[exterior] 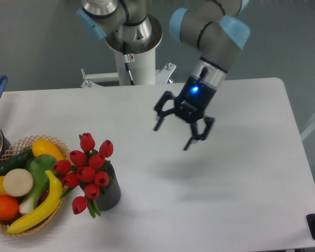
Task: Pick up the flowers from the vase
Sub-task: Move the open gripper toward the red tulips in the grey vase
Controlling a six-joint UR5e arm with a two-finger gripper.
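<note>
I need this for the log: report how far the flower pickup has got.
Nothing is done yet: the flowers sit in the vase beside the basket. In hand: the gripper hangs open and empty above the table, right of the bunch. Left: reaching the flowers, gripping, lifting them out.

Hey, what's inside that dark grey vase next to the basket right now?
The vase holds the flowers, a bunch of red tulip buds spreading wider than its rim. Their lower stems and the vase's inside are hidden by blooms and leaves. The gripper is open, well away.
</note>
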